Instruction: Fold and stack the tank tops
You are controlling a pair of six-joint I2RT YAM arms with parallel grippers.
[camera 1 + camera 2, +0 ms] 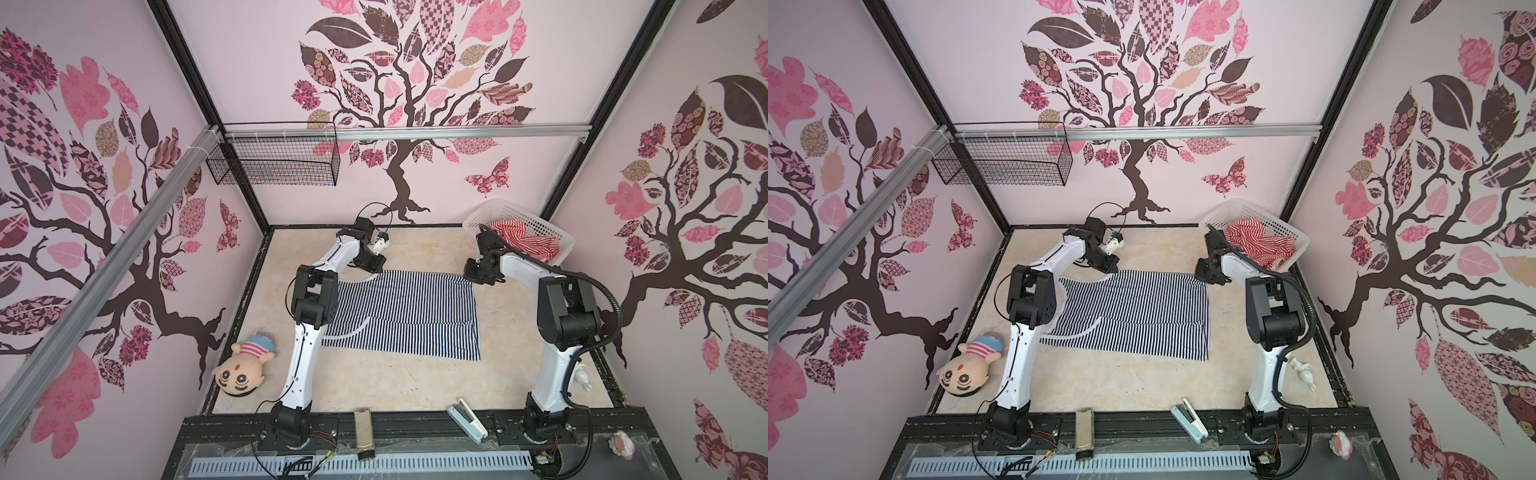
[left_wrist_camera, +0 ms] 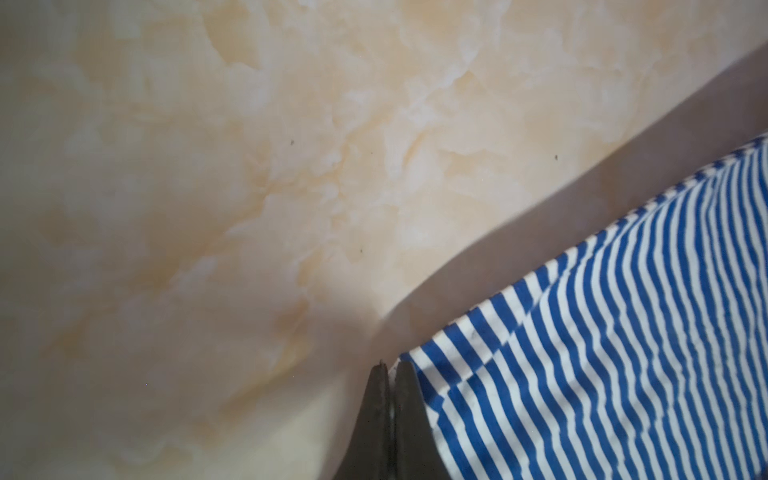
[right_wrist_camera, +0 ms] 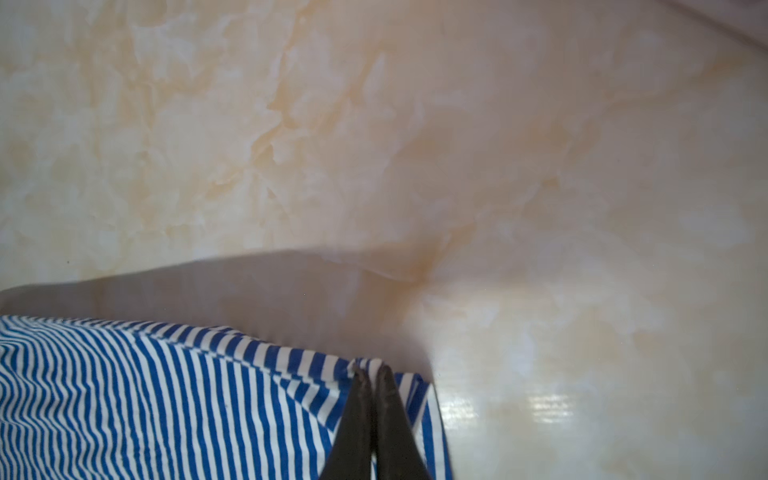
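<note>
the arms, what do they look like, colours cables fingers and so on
Both arms have white shell links and black joints. The left arm has a thin black cable looping by its wrist; the right arm carries a thick black corrugated hose. The fingers are dark and taper to narrow tips.

White arms, black joints, cables

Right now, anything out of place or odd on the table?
Red-and-white tank top is bunched in the white basket, spilling over its rim. A plush doll lies face-up at the near left of the table; a small white figurine lies beside the right arm. Navy-and-white tank top is spread out mid-table.
</note>
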